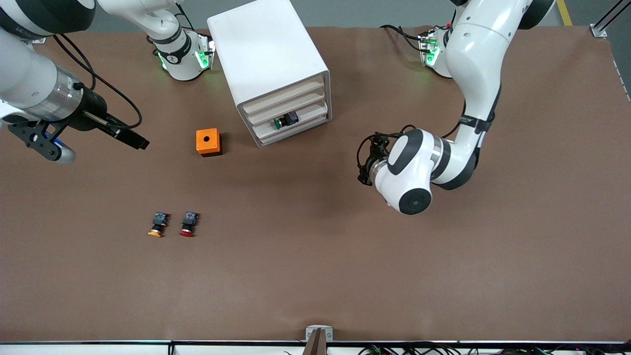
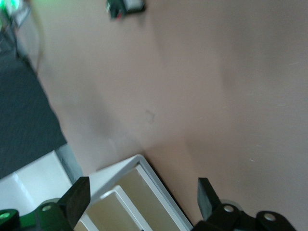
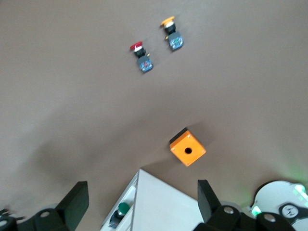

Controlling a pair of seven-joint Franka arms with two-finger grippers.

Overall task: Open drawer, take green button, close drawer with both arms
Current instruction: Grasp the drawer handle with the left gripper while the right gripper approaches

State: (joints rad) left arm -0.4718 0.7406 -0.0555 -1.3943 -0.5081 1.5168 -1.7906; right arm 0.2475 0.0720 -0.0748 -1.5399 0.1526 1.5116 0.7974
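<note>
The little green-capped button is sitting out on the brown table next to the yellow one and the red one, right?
Not quite. The green-capped push button sits in the white cabinet's shallow cream-fronted drawer, as the front view shows. Only the yellow-capped button and red-capped button lie side by side on the brown table.

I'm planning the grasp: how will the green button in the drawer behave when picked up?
The green button lies on its side in the drawer; its round cap may let it roll when nudged. It looks small and rigid, probably light. The blocky body should offer flatter surfaces to grip than the cap.
</note>
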